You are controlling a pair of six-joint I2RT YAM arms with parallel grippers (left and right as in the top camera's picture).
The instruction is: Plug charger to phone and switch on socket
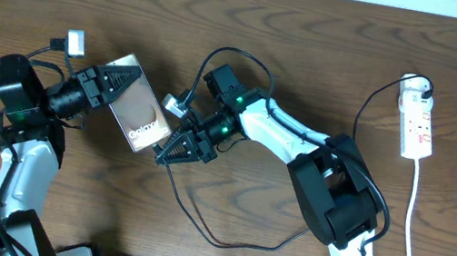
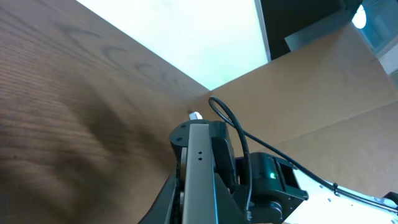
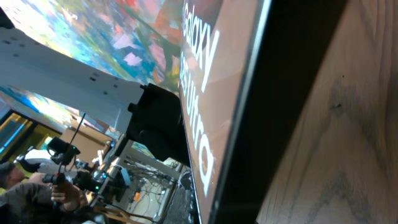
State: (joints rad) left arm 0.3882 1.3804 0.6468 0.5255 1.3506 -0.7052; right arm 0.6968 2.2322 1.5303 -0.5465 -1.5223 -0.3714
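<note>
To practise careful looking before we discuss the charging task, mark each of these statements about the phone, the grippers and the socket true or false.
1. The left gripper holds one end of the phone. True.
2. The socket lies toward the right side of the table, with neither gripper on it. True.
3. The right gripper is pressing the socket's switch. False: it is at the phone's other end, far from the socket.
4. The phone lies alone, with nothing touching it. False: the left gripper is clamped on it.
5. The right wrist view shows white "Galaxy" lettering on the phone. True.
</note>
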